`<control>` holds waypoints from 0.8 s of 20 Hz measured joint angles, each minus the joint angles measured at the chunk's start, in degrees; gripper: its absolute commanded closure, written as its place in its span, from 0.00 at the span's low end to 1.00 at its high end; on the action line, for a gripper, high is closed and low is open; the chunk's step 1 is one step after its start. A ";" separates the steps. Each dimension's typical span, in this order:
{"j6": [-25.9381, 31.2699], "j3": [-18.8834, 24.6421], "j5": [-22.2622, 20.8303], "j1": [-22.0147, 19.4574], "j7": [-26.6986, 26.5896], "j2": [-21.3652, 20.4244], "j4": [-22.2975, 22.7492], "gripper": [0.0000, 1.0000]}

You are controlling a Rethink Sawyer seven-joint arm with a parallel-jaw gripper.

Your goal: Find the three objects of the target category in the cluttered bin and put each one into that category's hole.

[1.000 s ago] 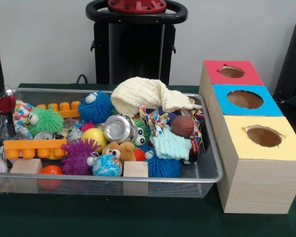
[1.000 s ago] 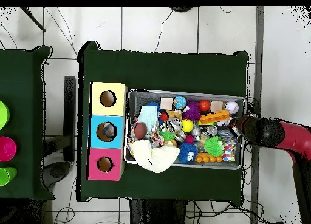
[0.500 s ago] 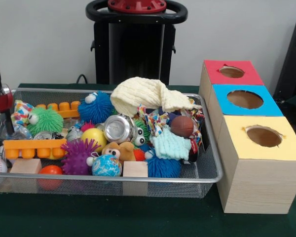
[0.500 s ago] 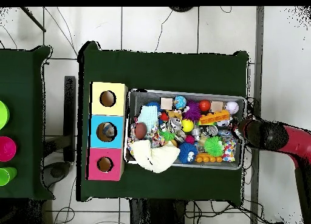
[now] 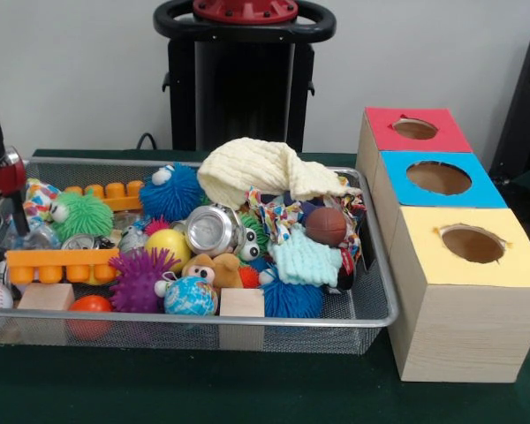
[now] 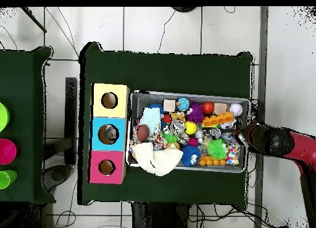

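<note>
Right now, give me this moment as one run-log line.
arm: over bin's end away from boxes | claw: grip state unclear | bin: full, cluttered | yellow box, blue box, red box: holes unblocked

One bin (image 5: 371,309), three boxes (image 5: 464,291), two wooden blocks (image 5: 243,303).

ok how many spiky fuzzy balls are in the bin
At least 6 show. Green one at the far left, blue one with eyes at the back, purple one near the front rim, another blue one front right, a small pink one and a second green one near the middle. Others may be buried in the clutter.
</note>
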 measured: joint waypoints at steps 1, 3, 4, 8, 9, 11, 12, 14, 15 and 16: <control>-0.01 0.00 -0.01 -0.13 0.00 0.05 0.13 0.00; 0.00 0.04 0.19 -0.60 -0.01 0.21 0.48 0.00; 0.00 0.08 0.42 -0.77 -0.08 0.27 0.56 0.00; 0.38 0.35 1.30 -1.33 -1.05 0.61 0.50 0.00; 0.49 0.37 1.41 -1.40 -1.22 0.68 0.44 0.00; 1.19 0.50 1.86 -1.48 -2.07 1.07 -0.04 0.00; 1.58 0.55 2.02 -1.48 -2.49 1.26 -0.33 0.00; 3.36 0.83 2.57 -1.46 -3.98 1.89 -1.46 0.00; 4.15 0.95 2.75 -1.44 -4.52 2.14 -1.93 0.00; 4.99 1.07 2.93 -1.41 -5.11 2.42 -2.46 0.00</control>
